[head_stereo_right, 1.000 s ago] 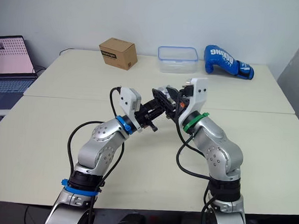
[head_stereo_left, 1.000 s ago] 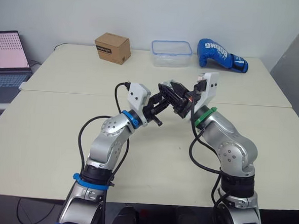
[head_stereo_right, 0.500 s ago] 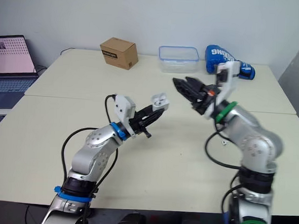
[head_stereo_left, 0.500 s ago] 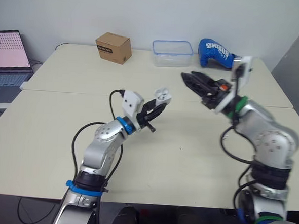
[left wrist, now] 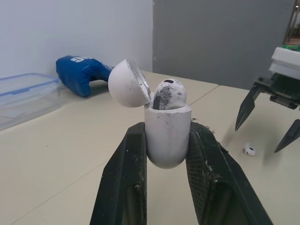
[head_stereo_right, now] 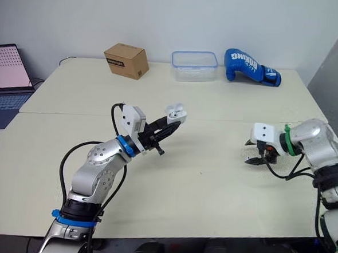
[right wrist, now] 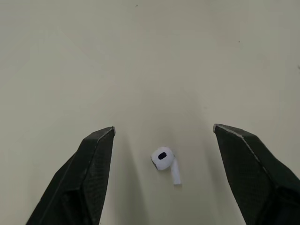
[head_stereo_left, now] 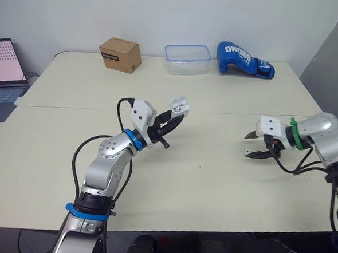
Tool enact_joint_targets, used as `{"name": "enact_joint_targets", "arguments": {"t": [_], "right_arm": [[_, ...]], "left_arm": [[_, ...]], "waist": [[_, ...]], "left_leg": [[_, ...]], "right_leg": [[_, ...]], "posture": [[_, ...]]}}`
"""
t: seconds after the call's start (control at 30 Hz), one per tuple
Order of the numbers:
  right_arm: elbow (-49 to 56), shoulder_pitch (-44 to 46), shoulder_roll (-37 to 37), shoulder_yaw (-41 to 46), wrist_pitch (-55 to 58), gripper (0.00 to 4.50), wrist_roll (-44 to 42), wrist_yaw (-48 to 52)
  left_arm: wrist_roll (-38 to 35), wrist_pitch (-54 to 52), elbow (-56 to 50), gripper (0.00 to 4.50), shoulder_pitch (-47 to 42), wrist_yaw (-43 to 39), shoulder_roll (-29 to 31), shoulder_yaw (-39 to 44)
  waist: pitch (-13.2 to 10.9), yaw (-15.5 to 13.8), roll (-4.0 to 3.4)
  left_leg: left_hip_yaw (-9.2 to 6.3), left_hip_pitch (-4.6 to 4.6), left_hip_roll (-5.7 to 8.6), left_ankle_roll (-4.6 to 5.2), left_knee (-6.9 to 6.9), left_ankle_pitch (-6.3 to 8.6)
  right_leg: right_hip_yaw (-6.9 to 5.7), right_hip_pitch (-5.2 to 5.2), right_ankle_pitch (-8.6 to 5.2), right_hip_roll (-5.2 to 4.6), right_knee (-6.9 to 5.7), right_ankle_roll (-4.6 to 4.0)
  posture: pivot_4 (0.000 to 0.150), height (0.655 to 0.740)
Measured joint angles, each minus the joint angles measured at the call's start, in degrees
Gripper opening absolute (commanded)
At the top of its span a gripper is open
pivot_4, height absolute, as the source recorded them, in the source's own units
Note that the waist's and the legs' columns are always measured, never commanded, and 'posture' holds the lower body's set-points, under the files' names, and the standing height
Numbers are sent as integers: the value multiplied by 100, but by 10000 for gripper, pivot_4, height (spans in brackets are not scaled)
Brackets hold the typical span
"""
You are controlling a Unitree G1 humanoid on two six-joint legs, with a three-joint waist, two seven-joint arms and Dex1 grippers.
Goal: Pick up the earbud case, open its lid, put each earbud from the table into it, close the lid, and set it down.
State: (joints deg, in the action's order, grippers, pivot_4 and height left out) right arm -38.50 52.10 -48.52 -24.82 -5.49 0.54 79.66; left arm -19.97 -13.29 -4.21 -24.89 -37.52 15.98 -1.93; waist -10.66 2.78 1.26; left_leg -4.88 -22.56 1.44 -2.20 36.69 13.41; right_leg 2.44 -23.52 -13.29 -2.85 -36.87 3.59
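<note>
Now left gripper is holding the opened earbud case, jaws clenched. Right gripper is straddling an earbud, jaws released.

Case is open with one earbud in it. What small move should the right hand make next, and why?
Probably lower the right hand and close on the earbud: it lies on the table between the open fingers, untouched. The left hand holds the case with its lid open, ready to receive it.
</note>
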Motion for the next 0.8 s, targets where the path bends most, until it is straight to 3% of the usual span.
{"name": "enact_joint_targets", "arguments": {"t": [0.33, 0.73, 0.8], "right_arm": [[-2501, 1199, 556, -588, -1775, 34363, 1600, 214], [-3188, 1648, 980, -623, -2279, 34363, 2377, -15], [-3212, 1722, 1045, -676, -2256, 30787, 2554, -102]], "left_arm": [[5, -108, -407, 7664, 313, 204, 17, 2], [24, -156, -634, 7664, 448, 338, 62, 2], [27, -156, -649, 7664, 447, 367, 44, -11]], "waist": [[-2, -73, -3], [-1, -48, -3], [-1, -44, -3]], "left_leg": [[0, 0, 13, -1, 0, -1], [2, 17, 10, -2, 1, -1], [2, 22, 10, -2, 1, -1]], "right_leg": [[0, 0, 1, -13, -1, -1], [1, 11, 2, -11, -7, -3], [1, 16, 2, -11, -7, -3]], "posture": [[1500, 7400], [1500, 7400], [1500, 7400]]}}
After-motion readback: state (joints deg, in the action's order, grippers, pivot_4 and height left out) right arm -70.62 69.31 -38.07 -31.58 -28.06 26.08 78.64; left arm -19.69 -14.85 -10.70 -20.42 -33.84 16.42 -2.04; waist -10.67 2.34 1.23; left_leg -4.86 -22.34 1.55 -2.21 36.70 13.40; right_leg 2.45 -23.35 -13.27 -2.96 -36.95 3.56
